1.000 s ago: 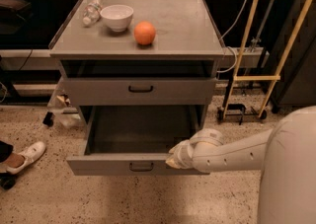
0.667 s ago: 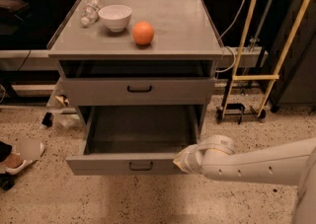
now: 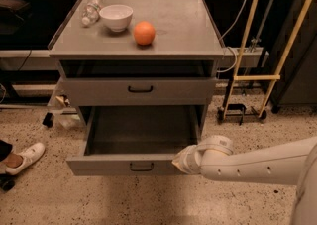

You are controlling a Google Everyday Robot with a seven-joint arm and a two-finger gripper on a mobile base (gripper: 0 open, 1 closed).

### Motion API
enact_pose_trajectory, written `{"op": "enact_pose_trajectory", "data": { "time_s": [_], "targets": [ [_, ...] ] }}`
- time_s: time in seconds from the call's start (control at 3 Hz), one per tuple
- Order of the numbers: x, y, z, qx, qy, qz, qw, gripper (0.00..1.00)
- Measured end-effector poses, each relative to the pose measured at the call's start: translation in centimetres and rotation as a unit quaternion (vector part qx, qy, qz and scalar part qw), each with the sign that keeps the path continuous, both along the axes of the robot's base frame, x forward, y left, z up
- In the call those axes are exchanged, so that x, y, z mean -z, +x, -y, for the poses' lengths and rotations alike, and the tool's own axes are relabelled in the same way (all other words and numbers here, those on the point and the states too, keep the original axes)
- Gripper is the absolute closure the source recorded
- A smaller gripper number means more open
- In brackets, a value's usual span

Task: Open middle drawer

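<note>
The middle drawer (image 3: 106,165) is pulled well out of the grey cabinet. Its plain grey inside is bare, and a small black bar handle (image 3: 141,167) sits at the centre of its front. My gripper (image 3: 179,161) is at the right end of that front, against the drawer's front right corner and to the right of the handle. My white forearm (image 3: 247,165) runs off to the right edge of the view.
Above it, another grey drawer (image 3: 140,90) with a black handle is closed. On the cabinet top (image 3: 188,26) stand a white bowl (image 3: 116,17), an orange (image 3: 144,33) and a plastic bottle (image 3: 91,10). A yellow-framed cart (image 3: 250,78) stands at the right. A person's shoe (image 3: 25,155) is on the floor at left.
The drawer stays pulled out by the same amount. My forearm has dropped lower and the gripper has shifted slightly along the drawer's right front corner.
</note>
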State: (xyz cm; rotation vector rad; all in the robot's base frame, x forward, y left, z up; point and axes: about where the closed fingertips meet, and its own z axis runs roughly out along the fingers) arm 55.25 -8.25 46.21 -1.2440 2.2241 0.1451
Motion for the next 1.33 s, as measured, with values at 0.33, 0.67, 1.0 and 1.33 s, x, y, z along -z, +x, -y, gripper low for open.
{"op": "enact_pose_trajectory", "data": {
  "time_s": [0.33, 0.67, 1.0, 1.33],
  "targets": [
    [0.0, 0.0, 0.0, 0.0, 0.0, 0.0, 1.0, 0.58],
    [0.0, 0.0, 0.0, 0.0, 0.0, 0.0, 1.0, 0.35],
    [0.0, 0.0, 0.0, 0.0, 0.0, 0.0, 1.0, 0.12],
    [0.0, 0.0, -0.01, 0.0, 0.0, 0.0, 1.0, 0.0]
  ]
}}
